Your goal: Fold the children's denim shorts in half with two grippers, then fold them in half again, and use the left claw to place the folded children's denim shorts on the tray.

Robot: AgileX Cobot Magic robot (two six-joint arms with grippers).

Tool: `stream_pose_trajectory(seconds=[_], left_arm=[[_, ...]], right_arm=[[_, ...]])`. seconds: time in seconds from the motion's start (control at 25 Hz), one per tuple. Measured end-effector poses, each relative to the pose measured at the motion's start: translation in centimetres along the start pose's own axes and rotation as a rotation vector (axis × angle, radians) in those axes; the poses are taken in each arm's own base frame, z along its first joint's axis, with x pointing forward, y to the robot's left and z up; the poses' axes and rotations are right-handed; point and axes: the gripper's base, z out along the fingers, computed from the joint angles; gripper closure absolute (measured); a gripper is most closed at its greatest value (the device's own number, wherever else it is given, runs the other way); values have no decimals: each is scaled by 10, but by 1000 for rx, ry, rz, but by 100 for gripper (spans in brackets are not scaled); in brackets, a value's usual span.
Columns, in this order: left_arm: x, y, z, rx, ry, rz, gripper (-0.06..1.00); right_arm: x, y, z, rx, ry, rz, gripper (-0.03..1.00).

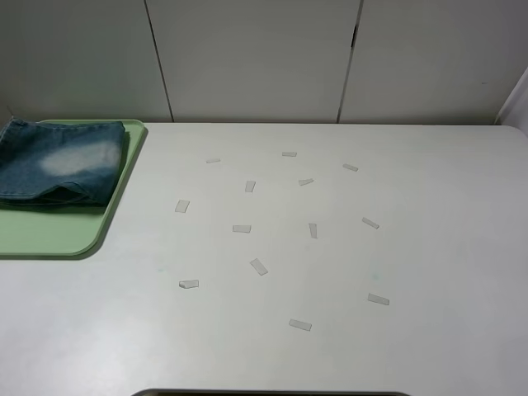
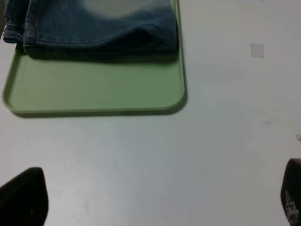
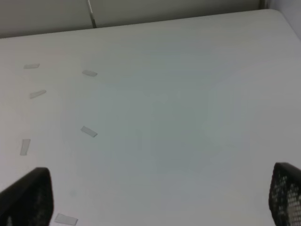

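White wall panels back a pale tabletop (image 1: 429, 247) dotted with short strips of clear tape (image 1: 259, 266). At about ten o'clock in your overhead view, the folded denim shorts (image 1: 62, 169) lie on the green tray (image 1: 49, 235), filling its far half, long axis running side to side. Your left claw (image 2: 150, 197) hovers over bare tabletop with its fingers wide apart and nothing between them; the tray and shorts sit ahead of it, toward eleven o'clock, well apart. Your right claw (image 3: 155, 197) is likewise spread and empty, far from the tray. The left arm is clearly nearer. The placing looks done; no further reach seems needed.
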Motion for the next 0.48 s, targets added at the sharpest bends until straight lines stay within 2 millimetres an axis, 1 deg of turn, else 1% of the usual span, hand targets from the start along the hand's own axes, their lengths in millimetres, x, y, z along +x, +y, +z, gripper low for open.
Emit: stream_pose_trajectory(seconds=[0.48], left_arm=[[0,0,0,0,0,1,-5]], right_arm=[[0,0,0,0,0,0,27]])
